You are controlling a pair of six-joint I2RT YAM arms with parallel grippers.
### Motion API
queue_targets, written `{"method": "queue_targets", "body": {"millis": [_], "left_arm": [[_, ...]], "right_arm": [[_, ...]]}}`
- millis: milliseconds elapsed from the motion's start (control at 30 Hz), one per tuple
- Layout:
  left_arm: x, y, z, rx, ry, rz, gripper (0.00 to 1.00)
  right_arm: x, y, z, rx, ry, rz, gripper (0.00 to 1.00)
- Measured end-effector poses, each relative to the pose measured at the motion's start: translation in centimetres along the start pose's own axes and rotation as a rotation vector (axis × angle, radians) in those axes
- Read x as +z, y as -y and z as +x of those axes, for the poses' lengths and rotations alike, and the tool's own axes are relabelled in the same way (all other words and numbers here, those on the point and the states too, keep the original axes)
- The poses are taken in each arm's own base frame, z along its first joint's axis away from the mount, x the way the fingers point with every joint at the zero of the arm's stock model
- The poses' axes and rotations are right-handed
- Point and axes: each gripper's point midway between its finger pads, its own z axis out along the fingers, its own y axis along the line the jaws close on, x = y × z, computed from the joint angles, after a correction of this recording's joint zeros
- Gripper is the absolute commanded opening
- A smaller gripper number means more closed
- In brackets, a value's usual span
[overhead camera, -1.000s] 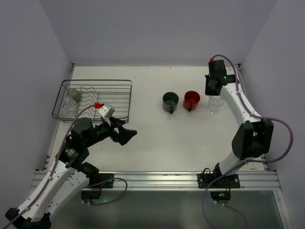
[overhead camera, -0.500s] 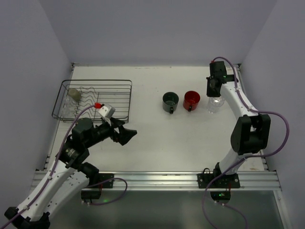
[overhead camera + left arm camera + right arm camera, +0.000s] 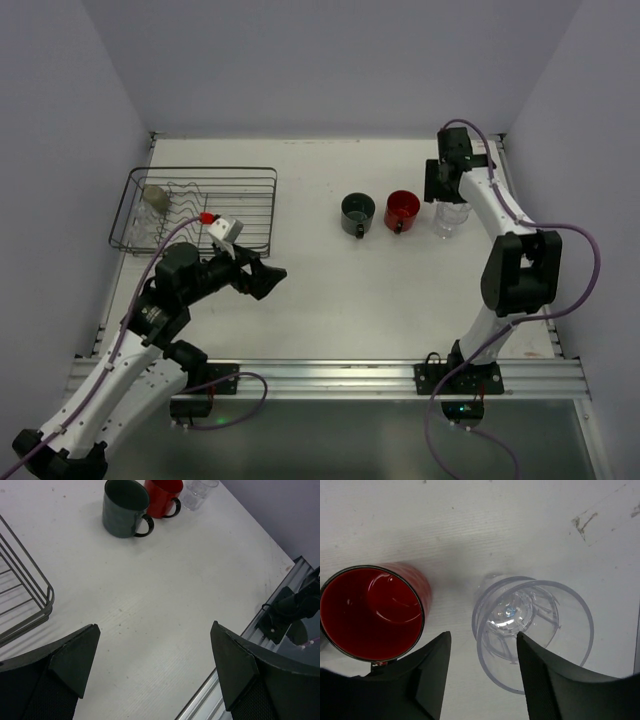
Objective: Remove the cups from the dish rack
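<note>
Red mug [image 3: 402, 208]; grey-green mug [image 3: 357, 211]; clear glass [image 3: 451, 218] — dark wire rack [image 3: 205, 169].

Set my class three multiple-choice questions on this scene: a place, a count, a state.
1. Where on the table does the red mug stand? A. alone at the near edge. B. against the left wall. C. between the grey-green mug and the clear tumbler.
2. How many cups stand outside the dish rack? A. three. B. one. C. five.
3. How are the left arm's jaws? A. shut on a mug. B. open, empty. C. out of view.
Answers: 1 C, the top view shows that row. 2 A, those three only. 3 B, the left wrist view shows them apart over bare table.
</note>
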Motion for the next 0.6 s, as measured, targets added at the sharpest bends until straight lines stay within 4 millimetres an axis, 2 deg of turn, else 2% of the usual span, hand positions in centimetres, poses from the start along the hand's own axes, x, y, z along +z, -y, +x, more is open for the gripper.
{"method": "queue_targets", "body": {"millis": [100,167,200,267,333,400,500,600], "left_arm": [[0.3,-0.8,0.2,-0.011,-0.009,-0.030,1.00],[0.6,-1.4,0.3,-0.019,-0.017,-0.057,1.00],[0.7,-1.8,0.4,-0.024,-0.022,-0.075,1.00],[1.1,-2.7,0.4,-0.041,-0.029,-0.123,1.00],[1.4,-3.7,-0.1,-0.063,-0.024,-0.183,1.00],[1.6,-5.1,-0.8,-0.086,-0.010,-0.267,1.00],[1.6,-7.0,-2.5,-0.114,0.036,-0.395,1.00],[1.1,-9.1,-5.1,-0.136,0.108,-0.542,1.00]], "right_arm": [[-0.9,0.0,-1.0,0.015,0.035,-0.006,0.66],[-2.3,0.1,-1.8,0.036,0.076,-0.019,0.71],[-3.3,0.0,-2.2,0.052,0.107,-0.033,0.75],[-5.7,-0.4,-3.0,0.091,0.207,-0.078,0.76],[-9.2,-1.6,-2.6,0.122,0.317,-0.155,0.80],[-13.0,-4.3,-1.5,0.117,0.440,-0.291,0.80],[-17.6,-10.0,1.2,0.056,0.544,-0.540,0.80],[-19.3,-14.3,4.7,0.004,0.552,-0.732,0.79]]}}
